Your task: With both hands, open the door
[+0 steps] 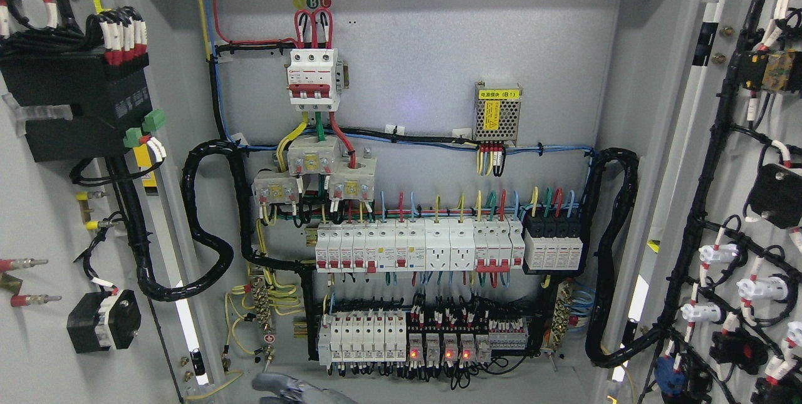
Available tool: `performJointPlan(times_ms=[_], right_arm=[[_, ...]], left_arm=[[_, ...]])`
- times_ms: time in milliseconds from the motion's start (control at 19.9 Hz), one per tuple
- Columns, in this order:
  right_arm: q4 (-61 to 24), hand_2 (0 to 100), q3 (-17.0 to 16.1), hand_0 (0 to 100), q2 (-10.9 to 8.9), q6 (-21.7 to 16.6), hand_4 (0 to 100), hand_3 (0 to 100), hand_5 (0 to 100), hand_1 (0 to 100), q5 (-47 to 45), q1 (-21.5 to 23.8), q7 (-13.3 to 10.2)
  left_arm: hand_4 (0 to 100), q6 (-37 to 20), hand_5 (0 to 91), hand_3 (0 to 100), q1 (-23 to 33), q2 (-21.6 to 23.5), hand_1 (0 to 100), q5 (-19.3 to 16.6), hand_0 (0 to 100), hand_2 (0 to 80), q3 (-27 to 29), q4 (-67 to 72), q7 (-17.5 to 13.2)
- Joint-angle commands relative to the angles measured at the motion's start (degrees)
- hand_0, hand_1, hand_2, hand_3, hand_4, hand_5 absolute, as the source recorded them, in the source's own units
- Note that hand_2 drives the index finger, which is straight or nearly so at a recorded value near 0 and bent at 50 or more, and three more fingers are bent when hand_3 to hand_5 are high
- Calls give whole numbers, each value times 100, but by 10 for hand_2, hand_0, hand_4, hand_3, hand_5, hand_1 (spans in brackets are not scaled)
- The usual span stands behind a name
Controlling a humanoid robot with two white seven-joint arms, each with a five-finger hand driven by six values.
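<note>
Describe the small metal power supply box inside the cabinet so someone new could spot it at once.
Look at the grey back panel of the open cabinet, upper right of centre. The power supply box sits alone above the blue cable run. It is the only perforated metal unit there, carrying a yellow label on top, unlike the white breakers to its left.

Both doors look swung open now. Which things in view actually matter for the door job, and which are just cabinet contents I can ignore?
Job-related:
left door, swung open
right door, swung open
a hand at the bottom edge, side unclear

Just contents:
three-pole breaker
power supply module
middle breaker row
lower relay row
black conduit loops
</note>
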Motion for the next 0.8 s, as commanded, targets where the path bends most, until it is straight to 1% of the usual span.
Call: performJointPlan(times_ms=[0,100,150,251,351,501,551,702,752], right_arm=[[-952,0,-1400,212,-1110,-319,0,0,0,99,26,1354,-86],[-961,0,-1734,212,-1338,-626,0,0,0,100,26,1758,-86],[-970,0,-1901,212,-1392,-749,0,0,0,101,17,1908,-86],[-1013,0,-2218,212,-1445,-996,0,0,0,101,8,2241,-86],[-1171,0,-2534,212,-1497,-1233,0,0,0,100,0,2654,-86],[-1540,0,-2772,212,-1612,-1602,0,0,0,101,0,3270,-86],[-1593,0,-2886,212,-1621,-1821,0,0,0,100,0,3507,-86],[-1690,0,-3080,212,-1612,-2366,0,0,0,100,0,3991,-86],[-1725,0,-3133,212,-1612,-2498,0,0,0,100,0,4105,-86]], left_arm=[[0,28,0,0,1071,787,0,-11,0,0,173,-4420,-43],[0,115,0,0,1282,814,0,-37,0,0,541,-5264,-34],[0,185,0,0,1344,814,0,-107,0,0,630,-5599,-34],[0,195,0,0,1484,823,0,-318,0,0,727,-6232,-51],[0,186,0,0,1669,832,0,-406,0,0,798,-6865,-69],[0,186,0,0,1906,841,0,-406,0,0,999,-7560,-104],[0,186,0,0,1959,850,0,-406,0,0,1087,-7832,-261],[0,168,0,0,2021,876,0,-415,0,0,1167,-8360,-954],[0,160,0,0,2021,876,0,-415,0,0,1228,-8467,-1061]])
